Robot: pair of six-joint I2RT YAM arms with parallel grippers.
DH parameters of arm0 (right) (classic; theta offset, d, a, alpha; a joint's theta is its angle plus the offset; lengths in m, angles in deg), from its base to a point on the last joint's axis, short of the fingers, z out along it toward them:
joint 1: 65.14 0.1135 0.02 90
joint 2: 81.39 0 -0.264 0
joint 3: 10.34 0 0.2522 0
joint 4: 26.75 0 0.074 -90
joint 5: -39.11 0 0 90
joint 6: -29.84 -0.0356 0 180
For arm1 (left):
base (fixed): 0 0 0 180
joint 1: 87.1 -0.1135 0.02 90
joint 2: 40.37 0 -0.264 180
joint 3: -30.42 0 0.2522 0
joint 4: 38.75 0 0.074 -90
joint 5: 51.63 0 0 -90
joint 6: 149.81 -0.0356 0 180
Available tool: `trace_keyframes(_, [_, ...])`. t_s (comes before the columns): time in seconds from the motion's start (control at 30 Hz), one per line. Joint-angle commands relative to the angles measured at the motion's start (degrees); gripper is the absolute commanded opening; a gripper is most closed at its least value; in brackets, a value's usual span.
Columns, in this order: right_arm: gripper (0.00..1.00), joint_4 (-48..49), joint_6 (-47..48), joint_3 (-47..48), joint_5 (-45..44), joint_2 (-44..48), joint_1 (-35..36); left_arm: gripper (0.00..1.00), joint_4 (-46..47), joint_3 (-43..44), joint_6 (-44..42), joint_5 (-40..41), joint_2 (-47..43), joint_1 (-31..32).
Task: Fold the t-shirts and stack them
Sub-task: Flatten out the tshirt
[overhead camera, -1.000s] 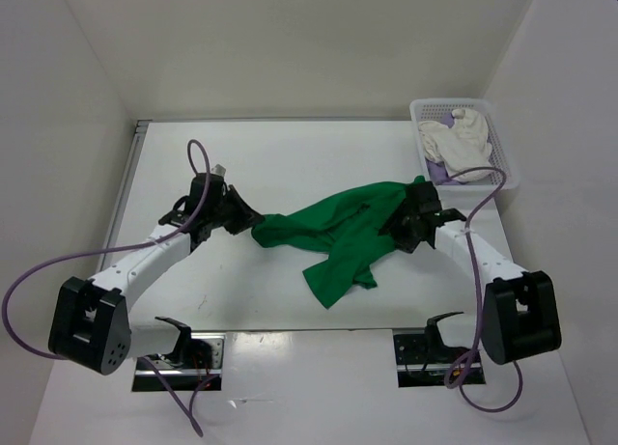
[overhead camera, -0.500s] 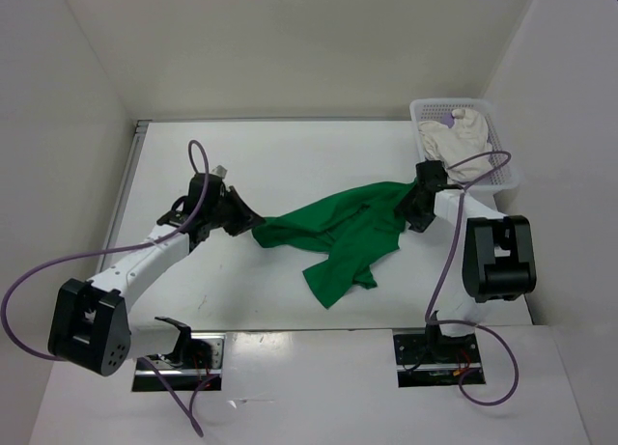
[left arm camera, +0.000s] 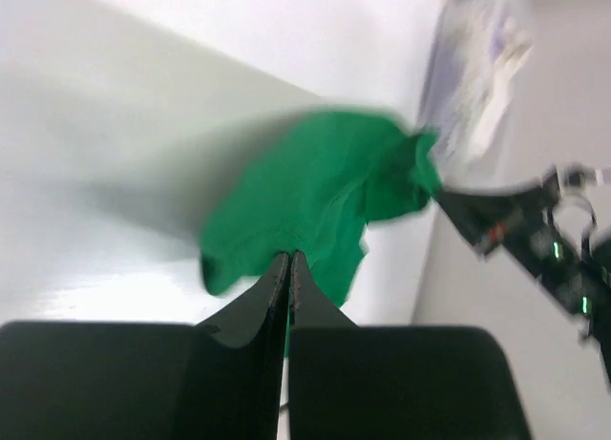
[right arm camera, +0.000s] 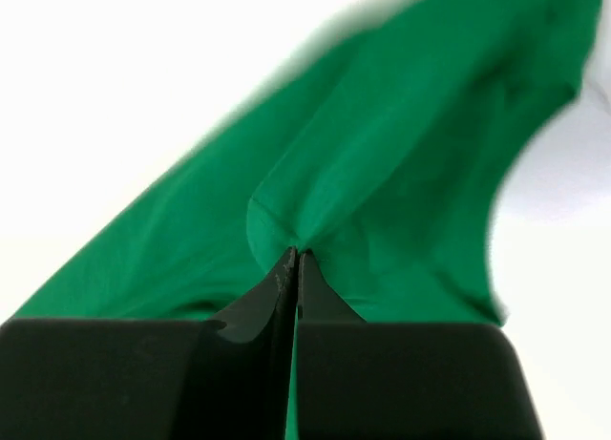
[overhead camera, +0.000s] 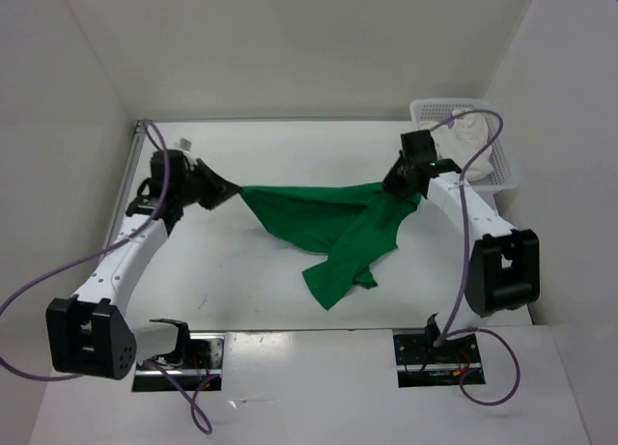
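Left tool [overhead camera: 228, 187] and right tool [overhead camera: 392, 185] each pinched tight on the bright green cloth t-shirt [overhead camera: 323, 223], stretched between them, its tail draped on the white counter [overhead camera: 270, 155].

White table [overhead camera: 290, 155] inside a plain white booth, smooth back wall [overhead camera: 290, 49], left wall [overhead camera: 58, 155], right wall [overhead camera: 570, 126], grey metal strip [overhead camera: 128, 180] along the table's left edge, soft even light

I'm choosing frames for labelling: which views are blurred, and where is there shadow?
Top external: sharp. Left wrist: the green t-shirt and basket are smeared, with a soft grey shadow on the table beside the shirt. Right wrist: cloth edges blurred, background washed out white.
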Motion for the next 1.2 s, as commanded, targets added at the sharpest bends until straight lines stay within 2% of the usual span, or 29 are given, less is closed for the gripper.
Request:
trace_keyframes(0.0, [0.00, -7.3, 2.7, 14.1, -1.2, 13.0, 4.0, 0.00, -2.3, 14.1, -3.5, -4.2, -4.7, -6.5])
trace_keyframes(0.2, [0.00, -16.0, 4.3, 40.3, 3.7, 19.0, 4.6, 0.00, -7.9, 34.1, -7.0, -5.1, -3.5, -9.2])
trace_keyframes(0.27, [0.00, -16.7, 4.3, 45.2, 6.6, 19.5, 4.6, 0.00, -10.4, 42.2, -8.4, -4.4, -3.0, -10.5])
trace_keyframes(0.43, [0.00, -18.1, 6.0, 60.8, 10.5, 17.4, 4.6, 0.00, -19.0, 60.3, -13.7, 3.9, -2.4, -10.5])
trace_keyframes(0.47, [0.00, -18.7, 6.0, 66.2, 11.4, 16.5, 4.6, 0.00, -19.7, 65.2, -14.9, 4.8, -2.4, -10.5])
trace_keyframes(0.57, [0.00, -17.6, 5.4, 71.1, 14.6, 14.6, 4.6, 0.00, -21.7, 70.5, -16.1, 8.3, -1.8, -10.5])
trace_keyframes(0.7, [0.00, -17.0, 3.1, 83.4, 17.2, 9.3, 4.6, 0.00, -23.4, 77.0, -19.0, 12.6, -0.6, -10.5])
trace_keyframes(0.8, [0.00, -17.0, 3.1, 84.8, 16.4, 6.3, 4.6, 0.00, -23.4, 75.2, -19.6, 13.1, 0.5, -10.5])
trace_keyframes(0.87, [0.00, -15.1, 4.0, 80.5, 15.0, 5.7, 4.6, 0.00, -20.8, 70.2, -19.1, 10.3, 0.5, -10.5])
trace_keyframes(0.9, [0.00, -13.3, 4.7, 77.9, 15.0, 5.0, 4.0, 0.00, -19.9, 64.3, -19.1, 10.3, 1.0, -10.5])
trace_keyframes(0.97, [0.00, -8.8, 4.7, 70.5, 15.6, 3.6, 1.3, 0.00, -16.9, 58.0, -18.6, 9.8, 2.7, -10.5])
trace_keyframes(1.03, [0.00, -8.8, 5.3, 69.8, 16.3, -2.7, 0.1, 0.00, -14.1, 50.2, -18.1, 9.1, 5.6, -10.5])
trace_keyframes(1.13, [0.00, -8.8, 6.7, 71.9, 15.0, -11.4, 0.1, 0.00, -10.5, 45.8, -18.1, 6.9, 10.8, -11.7])
trace_keyframes(1.17, [0.00, -10.0, 7.2, 75.0, 14.2, -18.2, 0.1, 0.00, -7.7, 42.6, -18.1, 8.0, 14.3, -11.7])
